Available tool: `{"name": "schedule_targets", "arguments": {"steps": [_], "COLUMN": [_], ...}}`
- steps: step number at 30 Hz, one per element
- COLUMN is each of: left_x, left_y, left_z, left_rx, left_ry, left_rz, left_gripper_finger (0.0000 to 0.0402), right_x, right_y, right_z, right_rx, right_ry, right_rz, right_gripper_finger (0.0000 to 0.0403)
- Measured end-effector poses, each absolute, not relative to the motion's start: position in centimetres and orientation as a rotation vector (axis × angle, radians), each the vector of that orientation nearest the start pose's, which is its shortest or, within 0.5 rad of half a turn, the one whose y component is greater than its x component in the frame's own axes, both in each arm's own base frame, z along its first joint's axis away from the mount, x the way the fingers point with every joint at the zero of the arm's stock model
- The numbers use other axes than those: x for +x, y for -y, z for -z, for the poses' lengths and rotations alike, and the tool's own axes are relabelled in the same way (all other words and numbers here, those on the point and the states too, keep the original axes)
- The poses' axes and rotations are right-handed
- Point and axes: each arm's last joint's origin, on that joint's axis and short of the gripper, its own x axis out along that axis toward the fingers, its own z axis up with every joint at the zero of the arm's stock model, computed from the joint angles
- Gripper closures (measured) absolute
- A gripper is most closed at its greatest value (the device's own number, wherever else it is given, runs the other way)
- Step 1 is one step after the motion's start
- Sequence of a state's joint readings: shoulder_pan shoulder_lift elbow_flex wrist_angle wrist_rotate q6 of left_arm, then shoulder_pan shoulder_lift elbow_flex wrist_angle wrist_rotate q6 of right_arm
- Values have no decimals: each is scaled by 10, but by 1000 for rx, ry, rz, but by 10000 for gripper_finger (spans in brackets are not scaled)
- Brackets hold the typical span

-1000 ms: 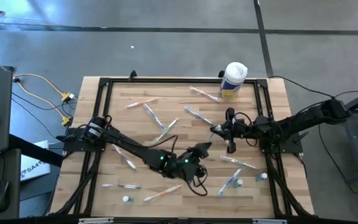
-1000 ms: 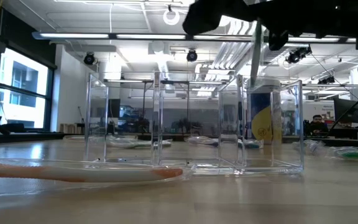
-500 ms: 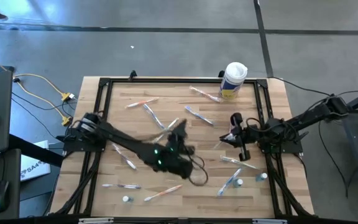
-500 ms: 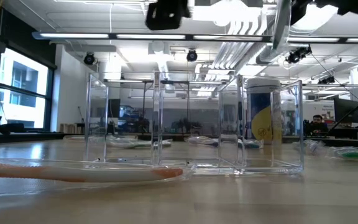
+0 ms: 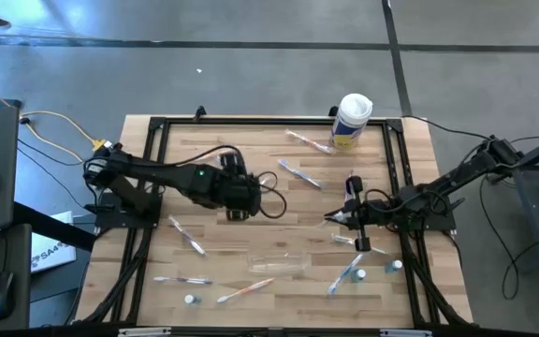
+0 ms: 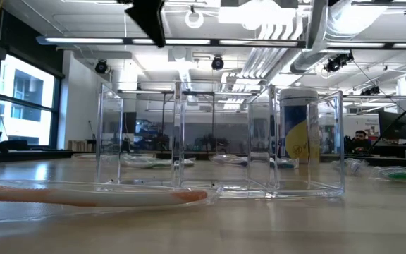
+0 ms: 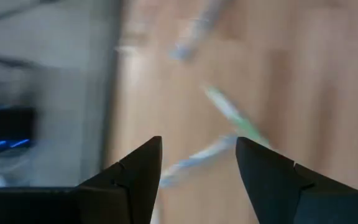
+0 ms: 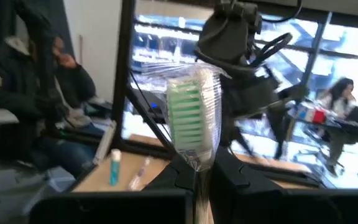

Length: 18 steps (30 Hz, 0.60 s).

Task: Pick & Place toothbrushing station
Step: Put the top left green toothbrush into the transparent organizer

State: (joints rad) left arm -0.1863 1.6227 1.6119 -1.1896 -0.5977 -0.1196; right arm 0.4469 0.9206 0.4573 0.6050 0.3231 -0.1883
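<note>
One wrapped green-bristled toothbrush (image 8: 192, 118), clear ribbed film, right gripper (image 5: 351, 216) clamped.

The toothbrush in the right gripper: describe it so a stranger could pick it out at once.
Start at the wooden table and go to its right side, where the right gripper hangs above the boards. It is shut on a wrapped toothbrush with a green-bristled head pointing away from the fingers. Every other brush, like the one nearest the white canister, lies loose on the table; only this one is held.
</note>
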Motion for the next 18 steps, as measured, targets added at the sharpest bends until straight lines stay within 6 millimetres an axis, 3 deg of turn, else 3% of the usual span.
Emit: {"name": "schedule_targets", "arguments": {"steps": [6,10,18], "left_x": [288,271,231], "left_y": [40,54,77], "left_z": [-321,-330,-365], "left_rx": [213,119,138], "left_ry": [-1253,-1266,-896], "left_rz": [-262,-249,-473], "left_gripper_finger": [199,199,199], "right_x": [197,208,231], "right_y": [-84,-89,-97], "right_z": [-276,-275,-264], "right_rx": [-126,-127,-96], "right_ry": [81,36,46], "right_rz": [-108,-107,-134], "right_gripper_finger": [395,395,396]}}
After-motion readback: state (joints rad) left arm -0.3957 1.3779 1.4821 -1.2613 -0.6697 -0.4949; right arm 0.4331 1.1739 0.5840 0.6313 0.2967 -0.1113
